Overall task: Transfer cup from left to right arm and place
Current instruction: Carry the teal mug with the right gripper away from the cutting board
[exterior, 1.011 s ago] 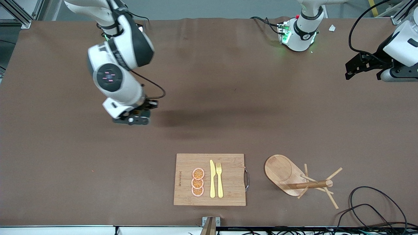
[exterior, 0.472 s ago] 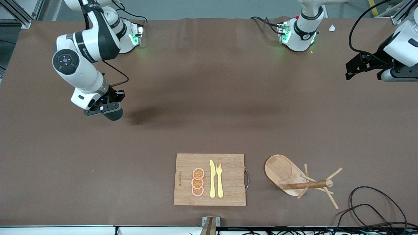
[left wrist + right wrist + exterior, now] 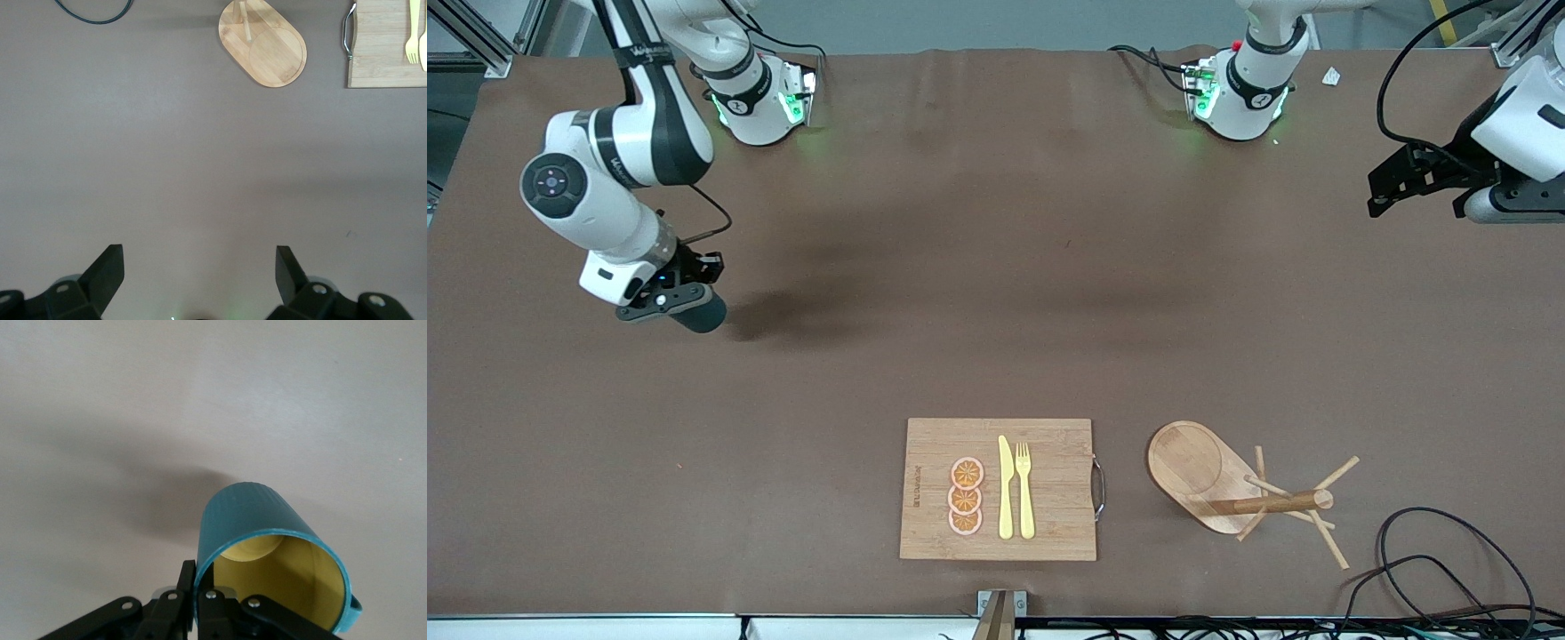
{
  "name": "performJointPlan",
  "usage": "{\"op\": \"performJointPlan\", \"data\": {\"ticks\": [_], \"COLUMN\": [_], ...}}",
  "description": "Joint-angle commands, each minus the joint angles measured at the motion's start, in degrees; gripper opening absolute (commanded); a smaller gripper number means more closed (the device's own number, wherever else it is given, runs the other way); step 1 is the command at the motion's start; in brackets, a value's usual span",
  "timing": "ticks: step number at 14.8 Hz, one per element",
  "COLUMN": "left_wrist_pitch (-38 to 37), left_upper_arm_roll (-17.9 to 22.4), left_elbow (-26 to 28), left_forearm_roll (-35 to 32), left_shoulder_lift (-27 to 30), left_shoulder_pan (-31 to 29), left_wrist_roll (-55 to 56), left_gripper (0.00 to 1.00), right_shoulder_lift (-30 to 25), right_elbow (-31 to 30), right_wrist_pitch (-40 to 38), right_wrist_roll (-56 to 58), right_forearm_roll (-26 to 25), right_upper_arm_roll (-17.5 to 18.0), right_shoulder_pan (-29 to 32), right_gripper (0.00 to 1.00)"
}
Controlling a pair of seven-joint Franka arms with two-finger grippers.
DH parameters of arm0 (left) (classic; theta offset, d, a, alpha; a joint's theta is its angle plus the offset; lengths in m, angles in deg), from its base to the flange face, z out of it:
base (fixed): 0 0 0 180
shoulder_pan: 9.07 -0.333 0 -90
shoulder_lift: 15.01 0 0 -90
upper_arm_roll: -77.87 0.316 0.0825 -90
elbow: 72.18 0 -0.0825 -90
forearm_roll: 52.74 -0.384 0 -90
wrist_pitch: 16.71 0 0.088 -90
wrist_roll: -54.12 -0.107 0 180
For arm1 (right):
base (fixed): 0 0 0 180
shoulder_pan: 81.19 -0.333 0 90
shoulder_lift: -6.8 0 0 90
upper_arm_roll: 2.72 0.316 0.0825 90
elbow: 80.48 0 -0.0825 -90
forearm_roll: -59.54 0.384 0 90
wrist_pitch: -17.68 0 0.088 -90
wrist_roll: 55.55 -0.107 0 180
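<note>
The cup (image 3: 701, 314) is dark teal with a mustard-yellow inside and shows up close in the right wrist view (image 3: 253, 513). My right gripper (image 3: 680, 298) is shut on the cup's rim wall, one finger inside and one outside (image 3: 198, 577). It holds the cup tilted above bare brown table toward the right arm's end. My left gripper (image 3: 1387, 187) is open and empty and waits at the left arm's end; its wide-spread fingers show in the left wrist view (image 3: 199, 267).
A wooden cutting board (image 3: 925, 480) near the front edge carries three orange slices (image 3: 966, 496), a yellow knife (image 3: 1006, 489) and a fork (image 3: 1024, 489). A wooden mug tree (image 3: 1227, 484) stands beside it. Black cables (image 3: 1432, 551) lie at the front corner.
My right arm has swung with the cup toward the right arm's end of the table. The left arm has not moved.
</note>
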Motion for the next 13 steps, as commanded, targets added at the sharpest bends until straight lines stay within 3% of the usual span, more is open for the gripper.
{"op": "performJointPlan", "data": {"ticks": [1, 6, 13], "left_wrist_pitch": [0.4, 0.4, 0.5], "left_upper_arm_roll": [-0.1, -0.1, -0.1], "left_elbow": [0.5, 0.5, 0.5], "left_forearm_roll": [0.0, 0.0, 0.1], "left_shoulder_lift": [1.0, 1.0, 1.0], "left_shoulder_pan": [-0.4, -0.4, -0.4], "left_wrist_roll": [-0.2, -0.2, -0.2], "left_gripper": [1.00, 1.00, 1.00], "right_shoulder_lift": [-2.2, -1.8, 3.5], "right_elbow": [-5.9, -6.6, -6.4], "right_wrist_pitch": [5.1, 5.8, 8.2], "right_wrist_roll": [2.2, 2.3, 2.3], "right_forearm_roll": [-1.0, -1.7, -2.0], "right_upper_arm_roll": [1.1, 1.1, 1.0], "right_shoulder_pan": [3.7, 3.7, 5.0], "right_gripper": [0.00, 0.00, 0.00]}}
